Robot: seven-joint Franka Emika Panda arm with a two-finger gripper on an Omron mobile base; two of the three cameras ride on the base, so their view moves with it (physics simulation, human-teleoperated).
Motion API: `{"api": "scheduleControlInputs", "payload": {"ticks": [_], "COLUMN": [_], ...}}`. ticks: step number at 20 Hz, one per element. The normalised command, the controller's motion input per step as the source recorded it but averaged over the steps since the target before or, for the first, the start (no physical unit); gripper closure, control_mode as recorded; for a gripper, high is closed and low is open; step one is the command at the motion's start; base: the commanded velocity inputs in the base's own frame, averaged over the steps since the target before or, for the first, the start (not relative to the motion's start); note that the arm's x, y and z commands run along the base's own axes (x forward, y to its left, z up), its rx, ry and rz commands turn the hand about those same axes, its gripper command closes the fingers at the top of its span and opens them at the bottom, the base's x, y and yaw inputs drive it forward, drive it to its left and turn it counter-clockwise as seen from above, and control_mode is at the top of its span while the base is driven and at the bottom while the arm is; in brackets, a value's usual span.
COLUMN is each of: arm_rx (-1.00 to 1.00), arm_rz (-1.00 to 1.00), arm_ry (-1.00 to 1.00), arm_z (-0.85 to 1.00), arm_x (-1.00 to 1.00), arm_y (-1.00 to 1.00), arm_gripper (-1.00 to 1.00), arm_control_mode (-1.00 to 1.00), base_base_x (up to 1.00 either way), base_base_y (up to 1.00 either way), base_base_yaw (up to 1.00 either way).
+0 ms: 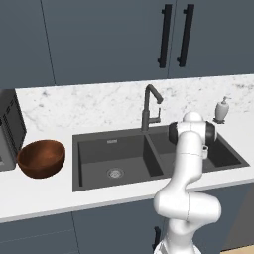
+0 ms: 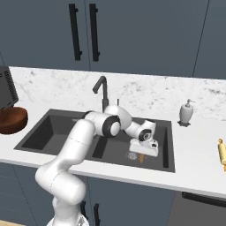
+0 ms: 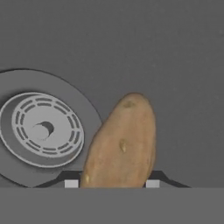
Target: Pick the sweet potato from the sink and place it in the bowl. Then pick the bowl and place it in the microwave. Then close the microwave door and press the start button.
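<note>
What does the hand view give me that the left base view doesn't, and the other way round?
Hand view: the sweet potato lying on the basin floor beside a round steel drain, with the gripper fingertips on either side of it.
Left base view: the bowl on the counter left of the sink, the microwave edge, the faucet, a soap bottle, and the arm reaching down into the right basin.
Both: the dark grey sink.
</note>
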Motion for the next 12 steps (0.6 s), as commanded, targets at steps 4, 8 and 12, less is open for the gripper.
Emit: {"api": "scheduleControlInputs", "payload": {"ticks": [4, 8, 12], "arm_rx": [0.00, 0.00, 0.00], "arm_rz": [0.00, 0.00, 0.02], "arm_ry": [-0.10, -0.28, -0.44], "arm_z": [0.07, 0.76, 0.88], "arm_x": [-0.74, -0.60, -0.48], "arm_y": [0.06, 0.00, 0.11], "arm_gripper": [1.00, 1.00, 1.00], "arm_control_mode": [-1.00, -1.00, -1.00], "base_base_x": [0.00, 0.00, 0.00], "base_base_y": [0.00, 0.00, 0.00], "base_base_yaw": [0.00, 0.00, 0.00]}}
